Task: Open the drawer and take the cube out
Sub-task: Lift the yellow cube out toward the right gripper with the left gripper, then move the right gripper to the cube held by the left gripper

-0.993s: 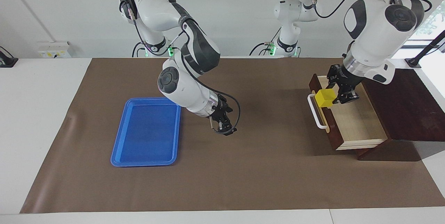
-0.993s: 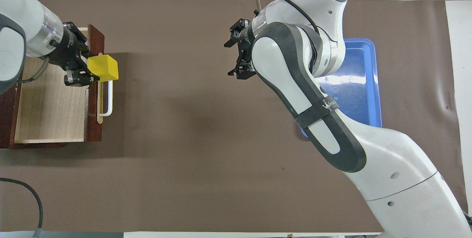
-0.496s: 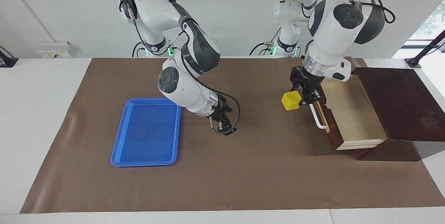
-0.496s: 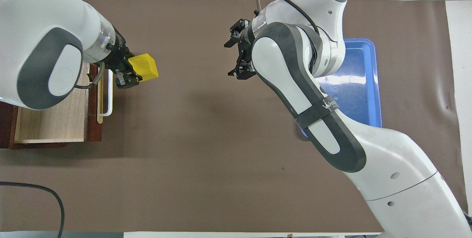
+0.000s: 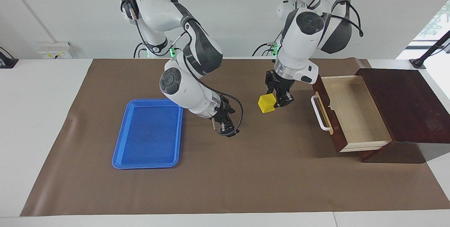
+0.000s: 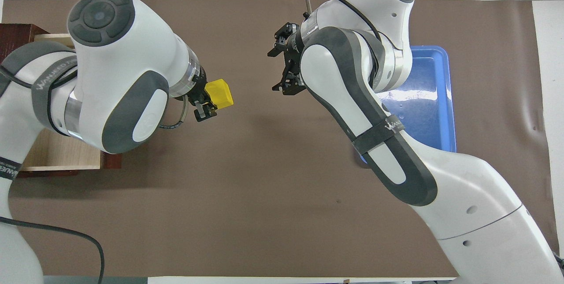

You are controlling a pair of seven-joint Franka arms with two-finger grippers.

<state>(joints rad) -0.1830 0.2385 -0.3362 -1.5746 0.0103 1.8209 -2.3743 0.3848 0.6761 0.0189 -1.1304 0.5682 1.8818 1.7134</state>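
Left claw (image 5: 277, 101) grips the cube (image 5: 266, 103) by opposite flat faces over the tabletop (image 5: 281, 170): seemingly light, rigid, secure; right claw (image 5: 225, 128) waits open, empty.

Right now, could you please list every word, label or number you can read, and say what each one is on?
"WANJEED": on the left arm's grey band; any letters after it cannot be read.
"WAN": on the right arm's black band; the rest cannot be read.
No other text can be read.

White arms (image 5: 197, 89), grey joints, black cables
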